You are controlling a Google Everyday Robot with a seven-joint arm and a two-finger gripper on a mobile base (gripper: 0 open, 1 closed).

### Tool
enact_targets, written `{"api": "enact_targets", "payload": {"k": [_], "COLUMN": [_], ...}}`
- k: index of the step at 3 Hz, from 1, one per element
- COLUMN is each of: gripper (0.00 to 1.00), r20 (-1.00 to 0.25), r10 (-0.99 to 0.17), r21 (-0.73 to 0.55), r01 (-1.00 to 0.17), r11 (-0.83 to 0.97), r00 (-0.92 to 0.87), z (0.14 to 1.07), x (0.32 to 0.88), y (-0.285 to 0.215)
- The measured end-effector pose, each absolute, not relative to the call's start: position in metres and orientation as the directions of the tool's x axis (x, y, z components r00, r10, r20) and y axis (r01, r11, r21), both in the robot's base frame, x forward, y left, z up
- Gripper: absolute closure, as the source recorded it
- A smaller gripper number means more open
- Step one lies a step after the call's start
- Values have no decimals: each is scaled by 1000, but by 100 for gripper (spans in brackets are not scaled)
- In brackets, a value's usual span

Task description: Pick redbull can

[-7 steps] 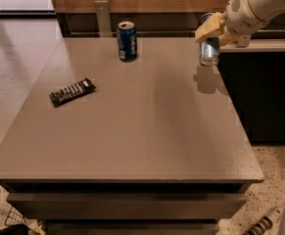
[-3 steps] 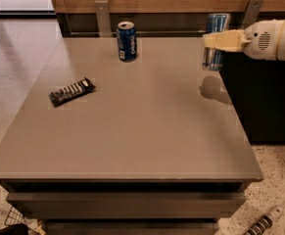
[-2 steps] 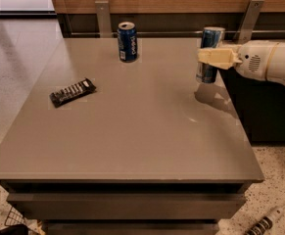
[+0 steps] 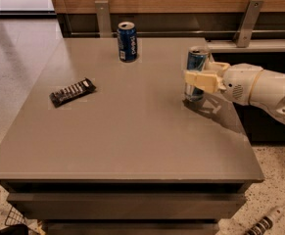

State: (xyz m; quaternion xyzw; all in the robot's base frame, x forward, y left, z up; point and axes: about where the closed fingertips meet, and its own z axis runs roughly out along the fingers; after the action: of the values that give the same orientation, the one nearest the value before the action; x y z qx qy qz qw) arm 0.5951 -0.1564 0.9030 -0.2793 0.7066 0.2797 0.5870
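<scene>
The redbull can (image 4: 197, 62) is slim, silver and blue, with a shiny top. It stands upright near the right edge of the grey table (image 4: 127, 131), its base at or just above the surface. My gripper (image 4: 197, 81) reaches in from the right on a white arm. Its tan fingers (image 4: 200, 81) are closed around the middle of the can.
A wider dark-blue Pepsi can (image 4: 127, 42) stands at the back of the table. A dark snack bar (image 4: 72, 92) lies on the left side. Metal brackets and a wooden wall run behind the table. A dark cabinet is to the right.
The gripper has carried the can from above the table's right back corner inward and down to the table surface near the right edge. The Pepsi can and snack bar have not moved.
</scene>
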Motion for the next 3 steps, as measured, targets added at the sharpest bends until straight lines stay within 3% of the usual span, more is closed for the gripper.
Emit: {"api": "enact_targets", "payload": {"k": [3], "gripper": [100], "r20": [-984], "r10": [-134], "r21": [-3], "r01": [-749], "r11": [663], "r00": [-114], "z": [878], "x": [581], "y": [-134]}}
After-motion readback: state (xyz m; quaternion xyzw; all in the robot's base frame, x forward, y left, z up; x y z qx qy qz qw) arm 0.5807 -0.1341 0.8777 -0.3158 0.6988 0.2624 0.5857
